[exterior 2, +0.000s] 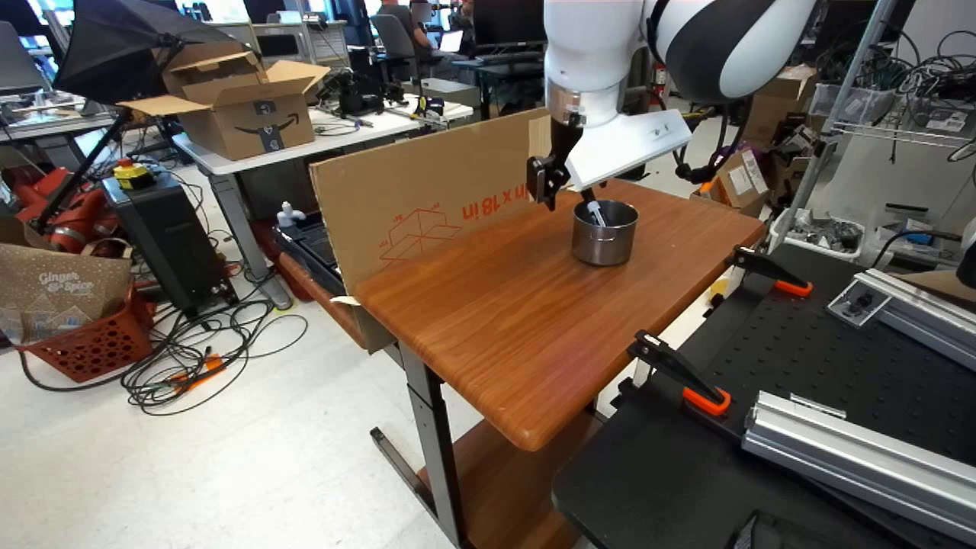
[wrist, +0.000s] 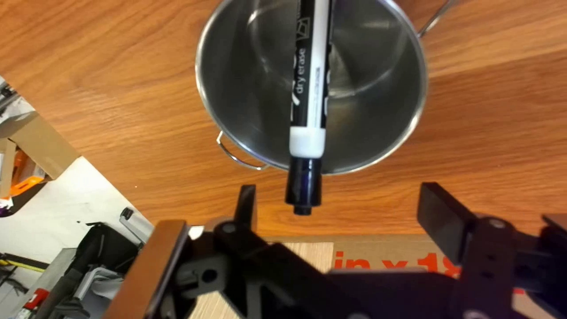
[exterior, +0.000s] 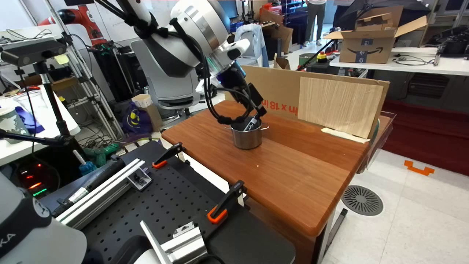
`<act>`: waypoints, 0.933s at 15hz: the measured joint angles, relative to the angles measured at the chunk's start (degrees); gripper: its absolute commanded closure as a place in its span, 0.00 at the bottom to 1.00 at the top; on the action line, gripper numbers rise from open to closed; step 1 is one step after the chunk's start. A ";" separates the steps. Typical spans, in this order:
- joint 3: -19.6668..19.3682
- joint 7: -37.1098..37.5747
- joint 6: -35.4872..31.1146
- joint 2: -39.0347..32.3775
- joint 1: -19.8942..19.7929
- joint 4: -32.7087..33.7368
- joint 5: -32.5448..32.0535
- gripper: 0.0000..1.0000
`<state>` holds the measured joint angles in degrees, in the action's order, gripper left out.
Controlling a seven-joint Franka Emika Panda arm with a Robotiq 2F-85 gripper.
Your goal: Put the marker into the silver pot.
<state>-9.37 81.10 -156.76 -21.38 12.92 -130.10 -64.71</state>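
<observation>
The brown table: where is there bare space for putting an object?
Free: tabletop from the silver pot to the rounded near corner and black clamps. Crowded: around the pot, with the open gripper close by and a tilted dry-erase marker protruding.

I see the black-and-white marker (wrist: 308, 106) tilted in the upright silver pot (exterior 2: 602, 245), dark end above the rim.

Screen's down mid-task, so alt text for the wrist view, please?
A slim black-and-white dry-erase marker, cut off by the top edge, overlaps a round, shiny silver metal pot, its black end past the rim. The black gripper below stands open, clear of the marker.
</observation>
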 measured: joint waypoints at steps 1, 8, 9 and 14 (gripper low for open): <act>0.07 -1.16 0.00 0.02 0.00 0.06 0.93 0.00; 0.55 -12.17 0.02 5.16 -0.84 -1.43 8.40 0.00; 0.78 -13.93 0.10 6.91 -0.84 -2.38 9.45 0.00; 4.54 -25.73 0.85 16.25 -1.58 -8.74 18.29 0.00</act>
<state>-4.83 55.36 -155.91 -5.13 11.33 -138.84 -46.42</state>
